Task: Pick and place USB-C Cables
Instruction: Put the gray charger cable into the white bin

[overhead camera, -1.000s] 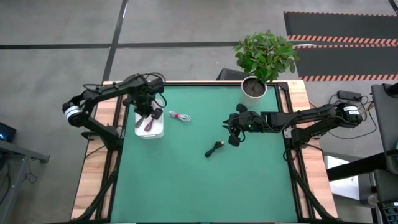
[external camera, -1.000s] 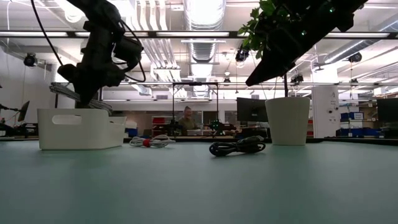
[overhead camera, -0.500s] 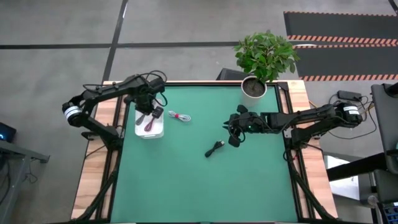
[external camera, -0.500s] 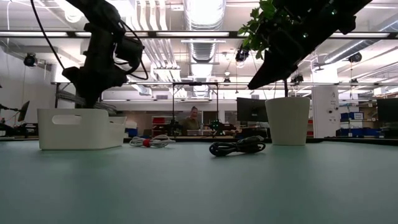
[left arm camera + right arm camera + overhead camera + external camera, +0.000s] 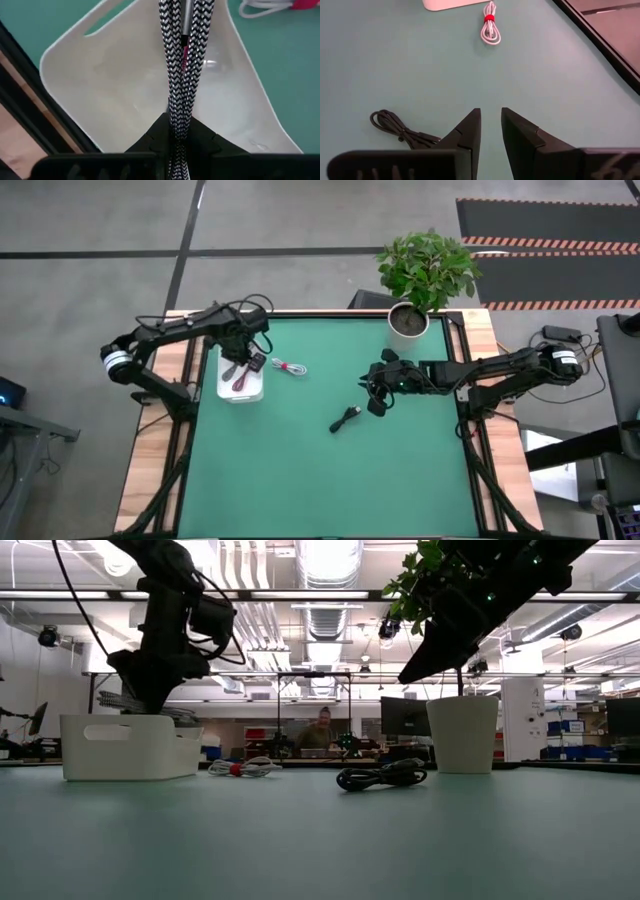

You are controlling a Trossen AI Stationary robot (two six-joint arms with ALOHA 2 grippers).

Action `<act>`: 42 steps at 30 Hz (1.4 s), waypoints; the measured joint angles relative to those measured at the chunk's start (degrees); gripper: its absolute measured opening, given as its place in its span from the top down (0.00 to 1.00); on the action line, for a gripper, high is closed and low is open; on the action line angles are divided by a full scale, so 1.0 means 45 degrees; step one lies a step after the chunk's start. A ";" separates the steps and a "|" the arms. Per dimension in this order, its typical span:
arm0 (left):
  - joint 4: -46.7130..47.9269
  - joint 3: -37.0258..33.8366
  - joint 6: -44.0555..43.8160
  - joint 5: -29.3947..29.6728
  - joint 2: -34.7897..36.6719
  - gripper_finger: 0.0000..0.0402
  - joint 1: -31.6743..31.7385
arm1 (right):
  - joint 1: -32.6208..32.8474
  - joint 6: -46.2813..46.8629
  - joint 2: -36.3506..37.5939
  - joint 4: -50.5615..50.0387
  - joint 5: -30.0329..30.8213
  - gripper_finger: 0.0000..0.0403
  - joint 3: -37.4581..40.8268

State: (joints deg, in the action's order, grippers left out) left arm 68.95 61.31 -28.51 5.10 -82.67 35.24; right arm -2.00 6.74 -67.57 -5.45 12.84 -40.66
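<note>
Two cables lie loose on the mat while the left gripper (image 5: 179, 131) clamps a braided grey cable (image 5: 182, 60) over the white tray (image 5: 240, 392), the right gripper (image 5: 490, 127) parted at three o'clock.

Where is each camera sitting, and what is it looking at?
High: above, looking down on both arms, the white tray and the black cable.
Low: at tabletop height, facing the room; arms hang overhead.
Left wrist: over the tray, fingers gripping the grey braided cable.
Right wrist: fingers above the table.
The white cable also shows from above.
</note>
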 joint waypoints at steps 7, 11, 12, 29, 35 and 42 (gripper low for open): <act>-0.0421 -0.0391 -0.0254 0.0317 0.0000 0.96 -0.0020 | 0.0000 0.0074 0.0000 -0.0005 0.0000 0.84 0.0000; -0.0632 -0.0773 -0.0496 0.0286 0.0000 0.95 -0.0186 | 0.0000 0.0054 0.0000 -0.0005 0.0000 0.84 0.0000; -0.0633 -0.0816 -0.0503 0.0288 0.0000 0.95 -0.0201 | 0.0000 0.0054 0.0000 -0.0002 0.0000 0.84 0.0000; -0.0810 -0.0838 -0.0550 0.0280 0.0040 0.95 -0.0419 | 0.0000 -0.0159 0.0000 0.0039 0.0001 0.84 0.0000; -0.0864 -0.0838 -0.0462 0.0278 0.0073 0.95 -0.0514 | 0.0000 0.0271 0.0000 0.0022 0.0004 0.84 0.0022; 0.0088 -0.0690 -0.0140 0.0234 0.0179 0.95 -0.0514 | 0.0000 0.0603 0.0000 -0.0053 0.0000 0.84 0.0078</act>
State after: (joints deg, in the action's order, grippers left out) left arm 69.34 58.21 -29.14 6.15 -81.87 32.93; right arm -2.00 9.45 -67.57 -5.69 12.84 -40.32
